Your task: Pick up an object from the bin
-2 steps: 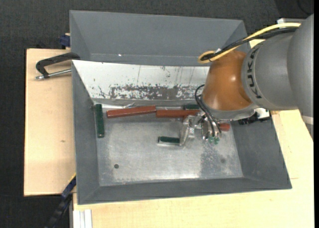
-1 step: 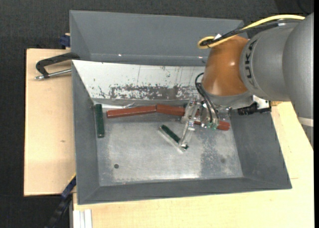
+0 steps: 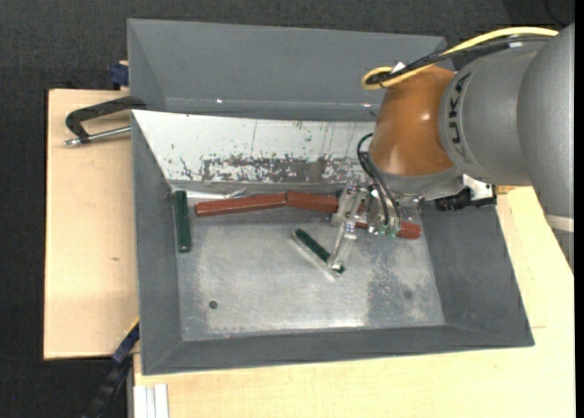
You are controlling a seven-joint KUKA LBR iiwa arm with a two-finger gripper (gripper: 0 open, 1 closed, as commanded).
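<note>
Looks down on the grey metal bin (image 3: 274,65) from above, leaning somewhat to one side rather than plumb. Shows the upper and right walls as broad sloping faces, the lower and left walls as narrower bands. Stands far enough off to take in the whole rim with a margin of surroundings on every side, yet near enough to tell small items on the bottom apart. Takes in the arm (image 3: 511,106) entering from the right edge, large in the upper right corner and overlapping the right wall. Catches the claw (image 3: 345,234) from above, just right of mid-frame.
</note>
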